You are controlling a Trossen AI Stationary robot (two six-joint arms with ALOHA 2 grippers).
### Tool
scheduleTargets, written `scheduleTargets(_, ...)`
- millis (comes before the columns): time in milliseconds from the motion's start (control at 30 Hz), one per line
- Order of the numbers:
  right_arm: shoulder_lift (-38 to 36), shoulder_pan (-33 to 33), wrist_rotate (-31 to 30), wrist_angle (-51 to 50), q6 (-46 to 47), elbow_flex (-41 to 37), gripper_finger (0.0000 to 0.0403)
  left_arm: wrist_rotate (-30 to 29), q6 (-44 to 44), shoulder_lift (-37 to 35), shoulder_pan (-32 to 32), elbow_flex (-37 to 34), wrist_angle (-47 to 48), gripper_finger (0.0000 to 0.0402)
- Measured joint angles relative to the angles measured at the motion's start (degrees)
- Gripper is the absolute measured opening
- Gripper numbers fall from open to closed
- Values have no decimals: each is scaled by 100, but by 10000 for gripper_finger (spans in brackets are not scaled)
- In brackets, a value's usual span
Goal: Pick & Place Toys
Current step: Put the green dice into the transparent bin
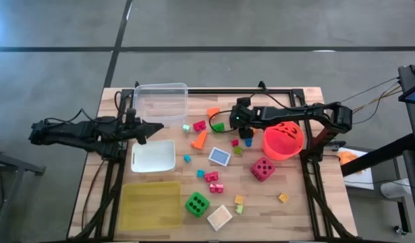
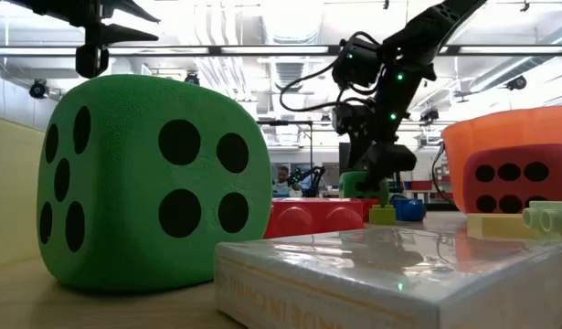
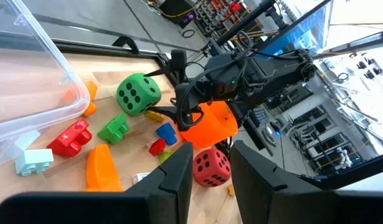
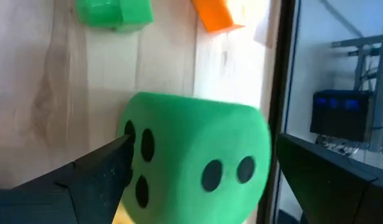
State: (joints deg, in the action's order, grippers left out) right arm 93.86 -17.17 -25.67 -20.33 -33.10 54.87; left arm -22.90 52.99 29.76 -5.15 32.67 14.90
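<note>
High: right gripper was at far mid-table, just left of the bucket; left gripper was left, near the clear tub.
Low: near green die sat near left.
Left wrist: left fingers apart, empty.
Right wrist: right fingers spread, straddling the far green die; contact unclear.

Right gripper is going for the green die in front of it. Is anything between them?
Nothing visible. The green die sits on the table between the right gripper's open fingers, with a gap on one side. The left gripper waits by the clear tub.
</note>
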Motion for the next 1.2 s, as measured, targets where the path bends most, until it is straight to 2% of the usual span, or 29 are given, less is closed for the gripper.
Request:
scheduleTargets(733,0,-82,17,79,163,-278,378,22,107,0,0,-4,0,102)
scheduleTargets(867,0,-111,13,181,162,-289,338,33,125,0,0,-4,0,102)
scheduleTargets(1200,-4,-109,-23,140,145,-345,198,61,639,0,0,-7,2,102)
